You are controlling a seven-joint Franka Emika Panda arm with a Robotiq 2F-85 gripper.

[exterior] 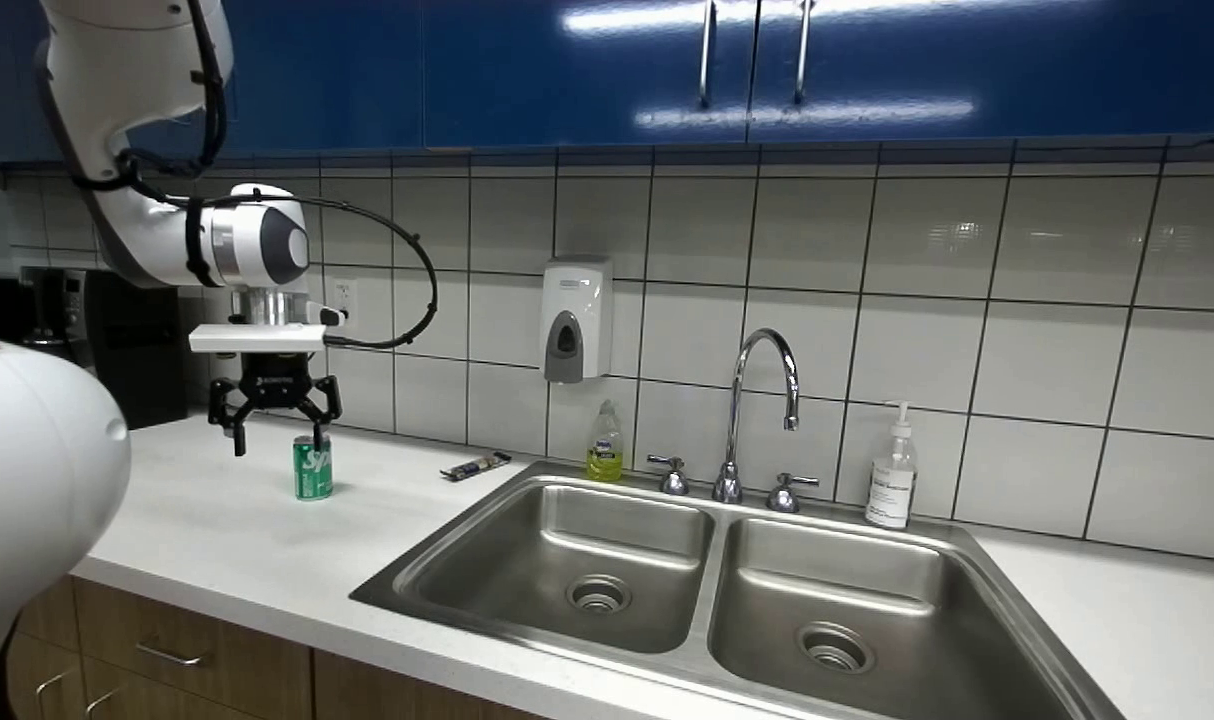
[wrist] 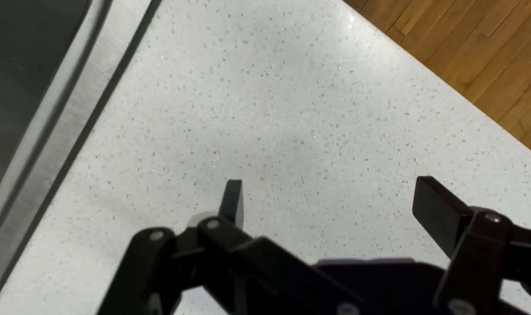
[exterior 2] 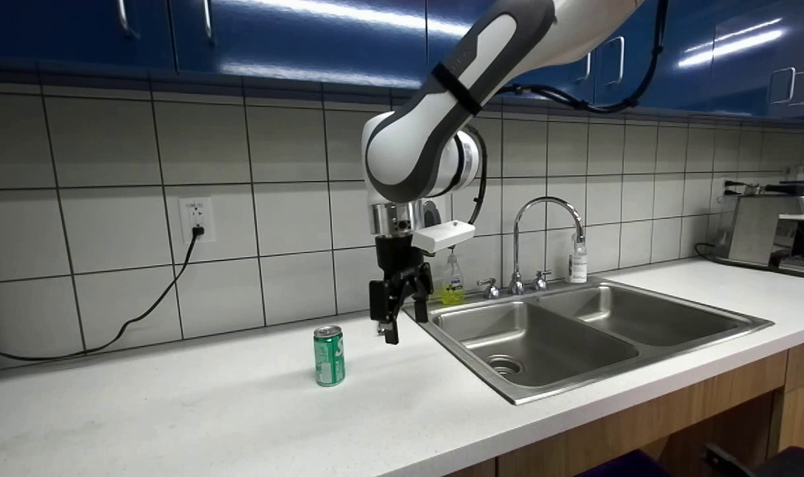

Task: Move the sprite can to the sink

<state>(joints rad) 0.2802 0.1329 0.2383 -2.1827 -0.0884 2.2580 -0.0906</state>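
Your sprite can [exterior: 313, 475] stands upright on the table [exterior: 207, 530], left of centre in an exterior view. There, 1 side of your jaws overlaps the can's top. In an exterior view the can [exterior 2: 329, 358] sits just below and left of the middle, and you see a gap between it and the jaws. Your jaws hang above the table, spread wide and holding nothing; in the wrist view speckled tabletop shows between them.

The sink [exterior: 704, 615] fills the lower middle and lower right of an exterior view, a round drain in each of its 2 basins. A chrome faucet [exterior: 734, 430] rises at its back edge, with a bottle of yellow liquid [exterior: 604, 455] to the left and a clear pump bottle [exterior: 891, 485] to the right. A small dark packet [exterior: 475, 466] lies on the table near the sink's upper left corner. In the wrist view you have the sink's edge along the left side and wooden floor [wrist: 488, 52] at the upper right.
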